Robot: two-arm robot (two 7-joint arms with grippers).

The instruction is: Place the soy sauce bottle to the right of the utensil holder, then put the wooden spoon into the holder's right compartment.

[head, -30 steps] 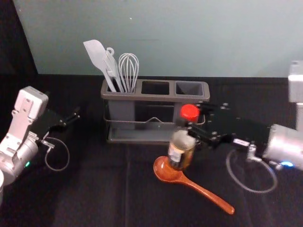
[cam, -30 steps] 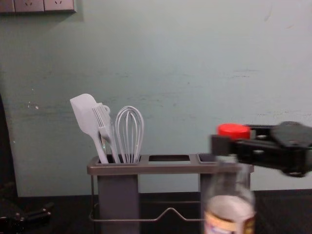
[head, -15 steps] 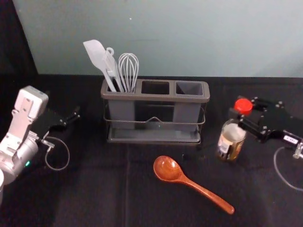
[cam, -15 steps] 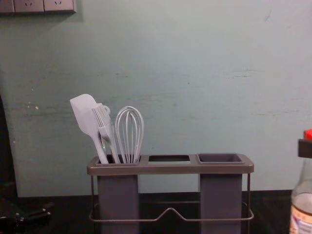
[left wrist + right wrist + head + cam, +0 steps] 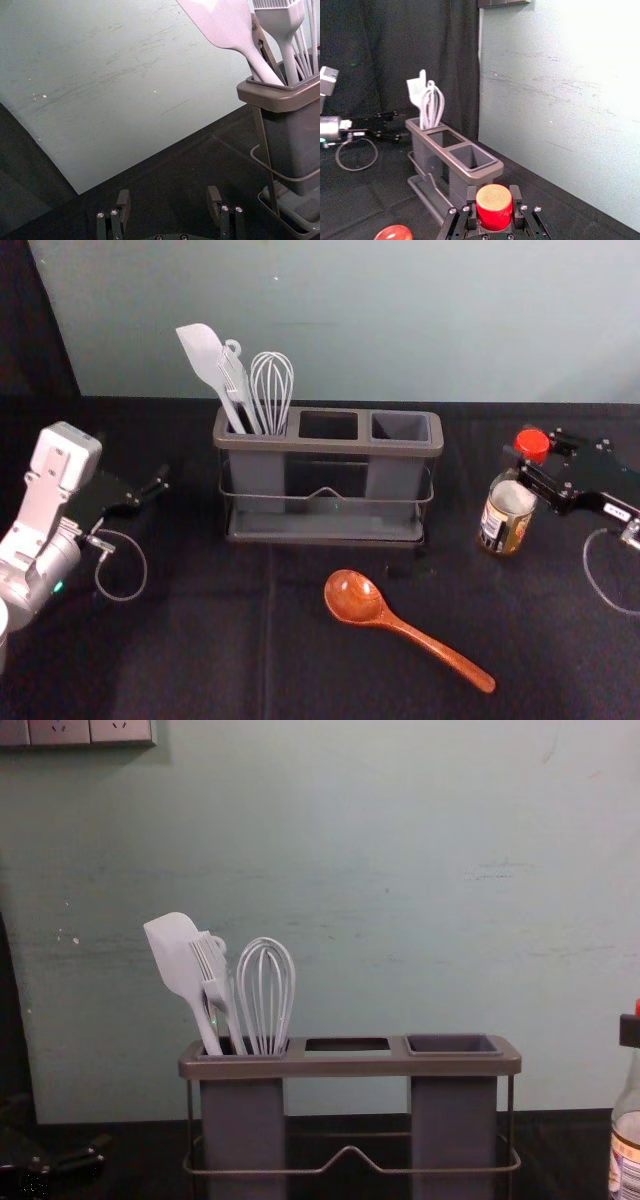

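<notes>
Black cloth (image 5: 200, 640), pale wall (image 5: 450, 320)
Right of the utensil holder (image 5: 330, 446), our right gripper (image 5: 532, 453) pinches the soy sauce bottle (image 5: 513, 496) (label (image 5: 494, 527) illegible); left gripper (image 5: 160, 483) spread, far left.

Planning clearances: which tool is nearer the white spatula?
Left. The left tool is left of the spatula; the right tool is right of the holder, closed on the red cap.

you have a bright red cap (image 5: 532, 441) on the clear soy sauce bottle (image 5: 504, 526), whose label shows white, golden tan and dark, finely striped patches. your wooden spoon (image 5: 353, 597) is glossy orange-brown with darker grain against the black tabletop (image 5: 200, 640), with a grey-green wall (image 5: 420, 320) past its far edge. you also get a brownish-grey rim on the dark grey utensil holder (image 5: 330, 446), a pale grey spatula (image 5: 206, 358) and whisk (image 5: 272, 385), and a black right gripper (image 5: 532, 450).
</notes>
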